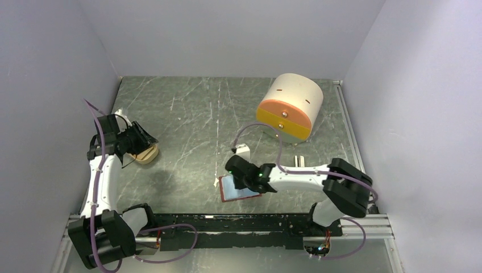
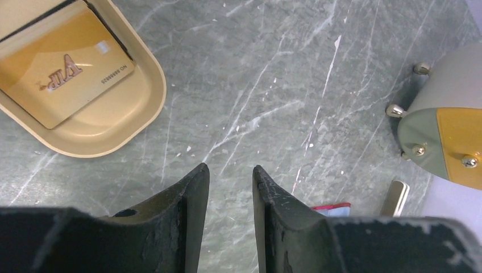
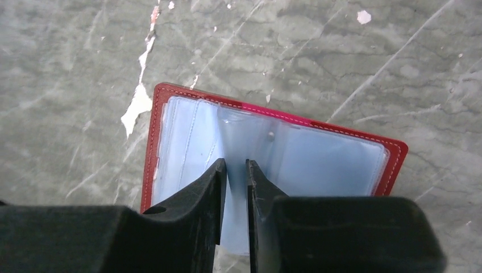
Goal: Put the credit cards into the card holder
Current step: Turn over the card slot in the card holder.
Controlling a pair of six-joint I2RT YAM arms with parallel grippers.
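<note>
The right hand (image 3: 236, 165) has its fingers almost together, pinching a pale blue inner leaf of the open card holder (image 3: 324, 159), which lies flat on the counter (image 3: 68, 85), lower centre in the top view. The left hand (image 2: 230, 169), fingers apart, hangs near the beige tray (image 2: 136, 108), which holds a gold credit card (image 2: 59, 71) at upper left.
</note>
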